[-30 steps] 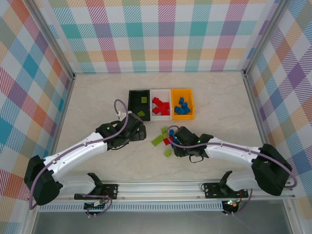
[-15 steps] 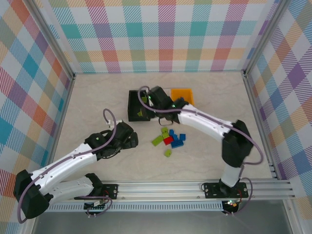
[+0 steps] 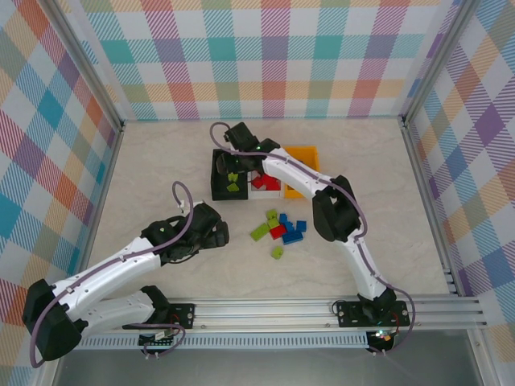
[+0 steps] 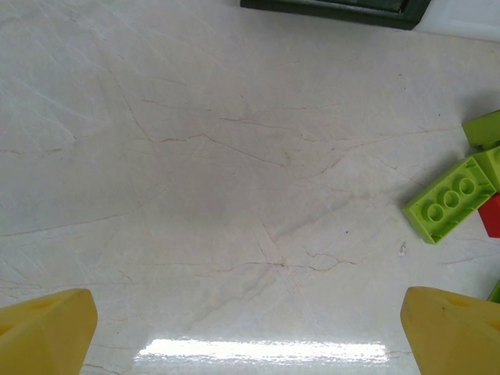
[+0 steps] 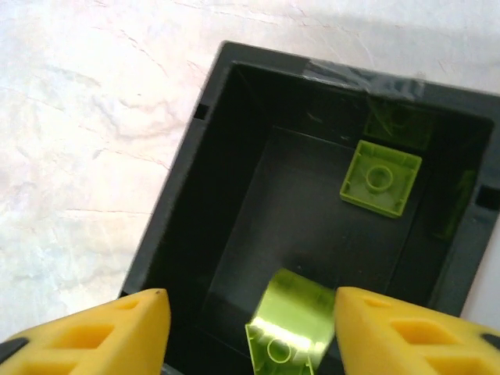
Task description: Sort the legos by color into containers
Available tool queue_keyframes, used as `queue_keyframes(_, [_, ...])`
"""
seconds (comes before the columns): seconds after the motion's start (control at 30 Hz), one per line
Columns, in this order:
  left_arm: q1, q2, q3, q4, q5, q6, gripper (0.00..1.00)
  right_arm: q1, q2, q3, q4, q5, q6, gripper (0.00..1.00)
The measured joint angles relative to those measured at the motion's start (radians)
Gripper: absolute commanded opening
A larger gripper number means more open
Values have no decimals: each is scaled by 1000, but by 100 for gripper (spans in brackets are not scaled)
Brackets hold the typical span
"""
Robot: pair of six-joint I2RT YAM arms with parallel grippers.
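Since half a second ago the right arm [image 3: 299,173] has stretched further back and left, so the right gripper [image 3: 233,165] now hangs over the black bin [image 3: 218,175]. The left arm [image 3: 137,257] has barely budged. The three bins sit in a row touching each other toward the back of the table [image 3: 161,161]: black, then the white bin [image 3: 265,194], then the orange bin [image 3: 309,151].

The legos are tiny glossy bricks. A loose pile [image 3: 282,228] of lime, red and blue ones lies on the table just in front of the bins, with one lime piece [image 3: 277,252] a little apart on the near side. Red ones [image 3: 259,182] are in the white bin.

The right wrist cam gives what the top view can't, looking straight down into the black bin. A square lime brick [image 5: 380,178] lies flat by the far wall with one round ring in its middle. A second lime brick [image 5: 291,324] sits tilted between the yellow fingers [image 5: 94,336]. The jaws are spread wider than it, with a clear gap on one side (so not pinched, though I can't tell if it touches the other finger).

On the left wrist cam, the left gripper [image 4: 250,336] is spread wide with nothing in it and bare table underneath. Off to the side is a long lime brick [image 4: 449,201] with a red one [image 4: 492,216] right beside it.
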State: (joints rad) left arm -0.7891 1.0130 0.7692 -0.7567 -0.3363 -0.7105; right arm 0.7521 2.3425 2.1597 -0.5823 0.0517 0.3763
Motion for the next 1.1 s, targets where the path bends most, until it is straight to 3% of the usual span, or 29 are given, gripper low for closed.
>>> queue_keyframes(0.13, [0, 0, 0, -1, 2, 0, 100, 0, -28, 21, -4, -9, -3, 65])
queue_keyframes(0.23, [0, -7, 0, -2, 2, 0, 100, 0, -125, -69, 13, -12, -2, 66])
queue_keyframes(0.5, [0, -47, 0, -1, -7, 0, 100, 21, -655, -710, 100, -29, 11, 71])
queue_keyframes(0.63, [0, -46, 0, 0, -10, 0, 100, 65, -843, -989, 87, -26, 33, 72])
queue_keyframes(0.83, [0, -25, 1, 6, -9, 0, 100, 138, -891, -1241, 53, -7, 92, 74])
queue_keyframes(1.1, [0, -12, 2, 7, -10, 0, 100, 205, -818, -1264, 76, -1, 136, 72])
